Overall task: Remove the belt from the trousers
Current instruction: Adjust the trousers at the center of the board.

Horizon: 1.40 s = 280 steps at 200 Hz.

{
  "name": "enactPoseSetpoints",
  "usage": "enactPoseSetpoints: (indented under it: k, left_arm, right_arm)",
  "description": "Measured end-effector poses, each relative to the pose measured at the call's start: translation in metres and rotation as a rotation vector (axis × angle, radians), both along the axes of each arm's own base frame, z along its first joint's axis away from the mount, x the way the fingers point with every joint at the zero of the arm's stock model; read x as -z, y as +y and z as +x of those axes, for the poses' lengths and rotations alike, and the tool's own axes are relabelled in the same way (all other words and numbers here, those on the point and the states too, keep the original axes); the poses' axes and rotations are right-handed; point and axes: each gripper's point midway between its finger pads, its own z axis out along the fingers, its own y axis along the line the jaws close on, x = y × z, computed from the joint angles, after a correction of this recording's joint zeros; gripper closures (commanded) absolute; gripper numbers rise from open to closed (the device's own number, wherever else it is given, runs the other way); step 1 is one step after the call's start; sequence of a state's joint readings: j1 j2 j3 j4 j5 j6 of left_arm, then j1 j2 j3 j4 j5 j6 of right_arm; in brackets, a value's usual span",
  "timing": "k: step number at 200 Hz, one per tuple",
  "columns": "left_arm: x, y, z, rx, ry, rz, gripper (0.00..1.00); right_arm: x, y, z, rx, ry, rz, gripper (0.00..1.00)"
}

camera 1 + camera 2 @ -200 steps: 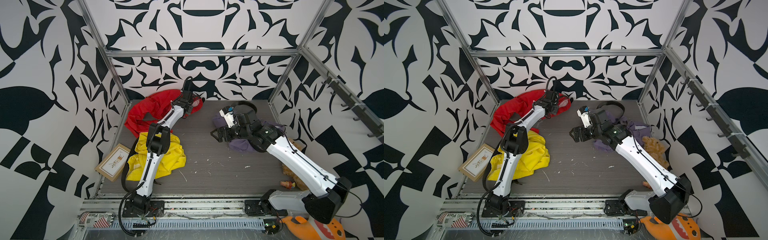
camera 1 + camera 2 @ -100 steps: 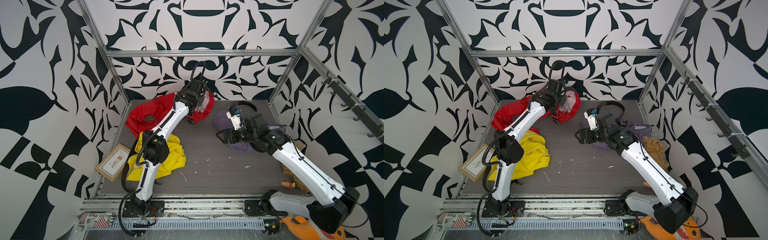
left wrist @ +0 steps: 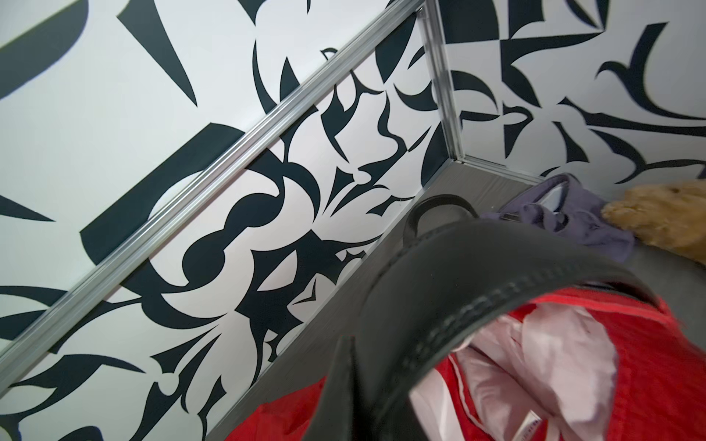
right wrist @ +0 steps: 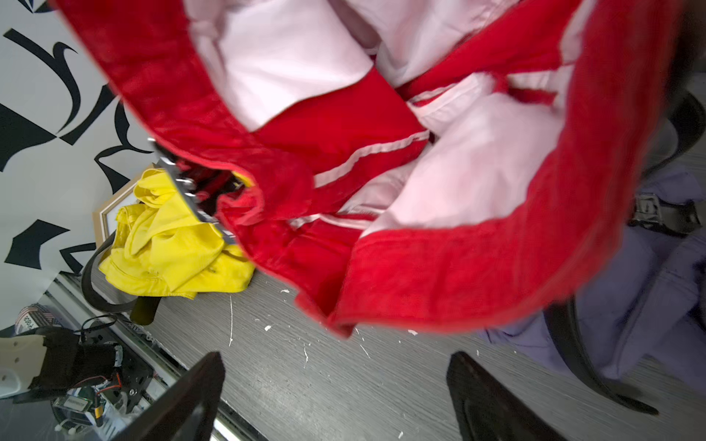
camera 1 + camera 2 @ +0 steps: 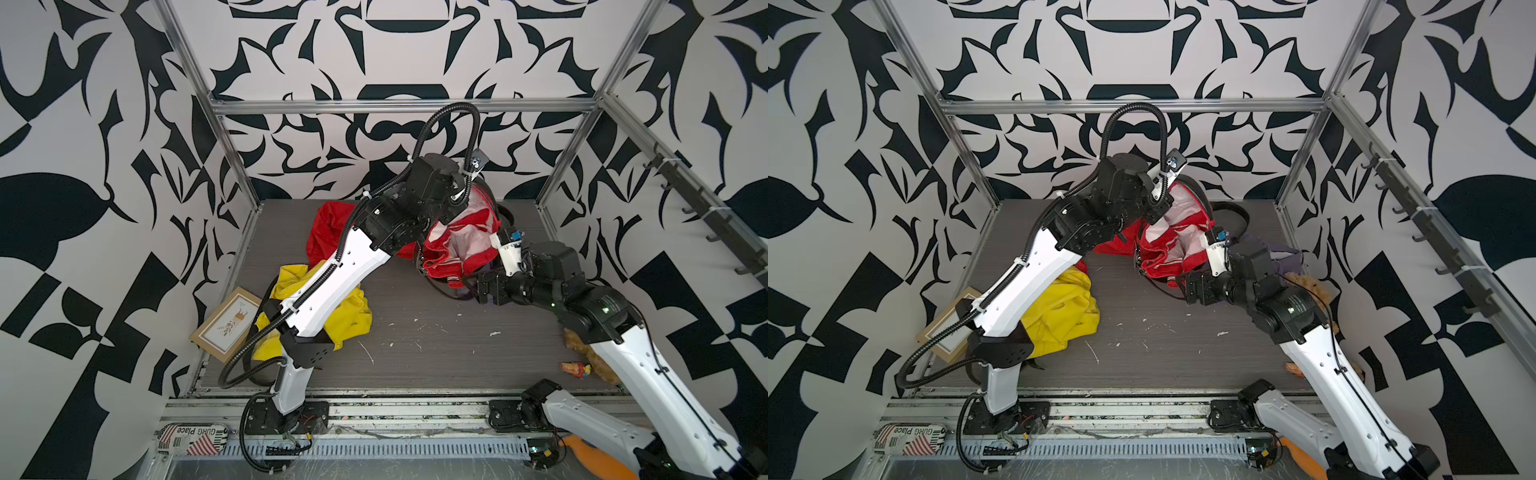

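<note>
The step in hand looks like a two-armed strip: one arm holds the red trousers aloft by the waist while the other anchors the cloth, so the belt can be drawn out through its loops. To do it well, the right gripper should close on the red waistband just ahead of its fingertips, not on the belt, and clear of the metal fitting off to one side of it; then the arms should part along the line of the strap, slowly, since a belt snags at each loop; the purple garment lying close beside that gripper carries a dark strap of its own and is best kept out of the pinch.

The left gripper is clenched tight, high above the table; the belt arches close against it, with the waistband hanging directly under; it appears to pinch the belt itself, though the contact is blurred and cloth may be caught too. The right gripper is spread wide, empty, touching nothing; the trousers' lower fold hangs just beyond its fingers.
</note>
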<state>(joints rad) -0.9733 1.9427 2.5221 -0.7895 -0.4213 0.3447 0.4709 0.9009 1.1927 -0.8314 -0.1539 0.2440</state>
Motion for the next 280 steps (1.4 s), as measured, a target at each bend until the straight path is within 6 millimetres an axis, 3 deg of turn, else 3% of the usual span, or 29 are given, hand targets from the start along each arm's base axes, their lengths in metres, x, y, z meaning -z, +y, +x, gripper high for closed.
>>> enactPoseSetpoints:
  k: [17,35,50,87,100,115,131,157,194,231,249,280]
  left_arm:
    - [-0.003,0.006,-0.015,0.031,0.029,-0.019,1.0]
    - [0.02,0.005,-0.024,0.05,0.12,-0.038,1.0]
    - [0.061,-0.003,-0.026,0.056,0.229,-0.046,1.0]
    - [0.19,-0.036,-0.01,0.005,0.54,-0.029,1.0]
    - [0.221,-0.041,0.0,-0.029,0.621,-0.039,1.0]
    - [0.242,-0.042,0.013,-0.069,0.689,-0.074,1.0]
    - [0.248,-0.039,0.026,-0.105,0.735,-0.133,1.0]
    - [0.242,-0.026,0.049,-0.165,0.784,-0.25,1.0]
    - [0.246,-0.01,0.075,-0.236,0.829,-0.37,1.0]
    - [0.261,-0.005,0.074,-0.269,0.869,-0.404,1.0]
    - [0.255,-0.005,0.071,-0.263,0.875,-0.427,1.0]
    - [0.237,-0.006,0.065,-0.238,0.89,-0.476,1.0]
  right_arm:
    - [0.0,-0.009,-0.01,0.015,0.001,-0.019,0.05]
    - [0.001,-0.019,-0.02,0.033,0.006,-0.036,0.05]
    - [0.004,-0.026,-0.026,0.049,0.014,-0.053,0.05]
    - [0.029,-0.032,-0.036,0.075,0.087,-0.072,0.09]
    - [0.048,-0.032,-0.04,0.087,0.14,-0.067,0.11]
    - [0.07,-0.034,-0.046,0.109,0.198,-0.054,0.13]
    - [0.088,-0.034,-0.053,0.129,0.254,-0.036,0.16]
    - [0.094,-0.024,-0.056,0.104,0.276,-0.003,0.15]
    - [0.1,0.017,-0.064,-0.059,0.258,-0.071,0.14]
    - [0.114,0.083,-0.056,-0.185,0.171,-0.242,0.08]
    - [0.129,0.106,-0.051,-0.19,0.098,-0.31,0.04]
    - [0.144,0.13,-0.032,-0.153,-0.038,-0.406,0.01]
